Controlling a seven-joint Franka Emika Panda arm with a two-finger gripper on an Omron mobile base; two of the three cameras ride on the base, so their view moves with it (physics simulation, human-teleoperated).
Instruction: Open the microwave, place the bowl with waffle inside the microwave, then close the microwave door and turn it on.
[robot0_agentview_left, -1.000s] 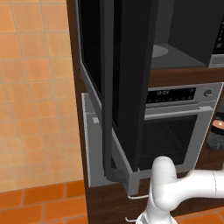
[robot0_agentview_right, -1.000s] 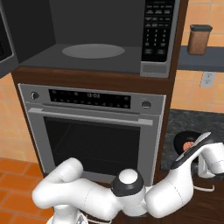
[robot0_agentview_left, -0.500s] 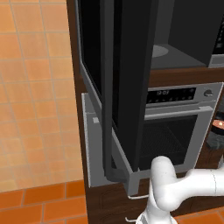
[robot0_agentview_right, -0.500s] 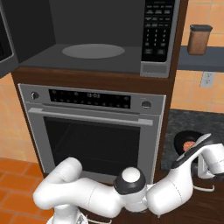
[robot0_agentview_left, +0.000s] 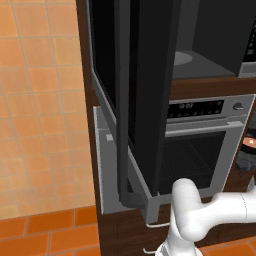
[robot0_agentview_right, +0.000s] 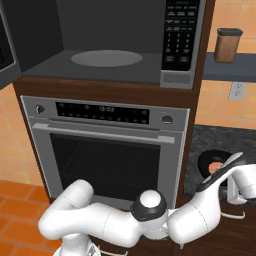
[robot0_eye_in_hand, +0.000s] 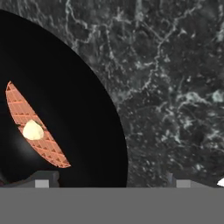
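The microwave (robot0_agentview_right: 107, 42) stood open in its dark wood cabinet, its cavity bare apart from the pale round turntable (robot0_agentview_right: 106, 58) on its floor. The microwave door (robot0_agentview_left: 142, 95) was swung wide out to the left, seen nearly edge-on in the left base view, with its dark vertical handle (robot0_agentview_left: 123, 105) facing forward. Below the microwave sat the steel oven (robot0_agentview_right: 107, 145), closed.

The white arm reached low to the right, over the dark speckled bench (robot0_eye_in_hand: 175, 87) beside the oven. The black bowl (robot0_eye_in_hand: 78, 113) rested on that bench with the orange-brown waffle (robot0_eye_in_hand: 33, 127) lying inside it, a pale dab at the waffle's centre. In the right base view the bowl (robot0_agentview_right: 214, 162) showed just behind the arm's wrist, partly hidden by it.

The claw (robot0_eye_in_hand: 111, 179) was spread wide and held nothing. Its left fingertip (robot0_eye_in_hand: 41, 181) sat over the bowl's inside and the right one over the bench, so that the bowl's rim lay between them.

Compared with a second earlier, the microwave, door and oven had not shifted. The arm had moved only slightly, and the bowl stayed in the same spot on the bench.

A brown canister (robot0_agentview_right: 228, 45) stood on a grey shelf (robot0_agentview_right: 230, 67) to the right.
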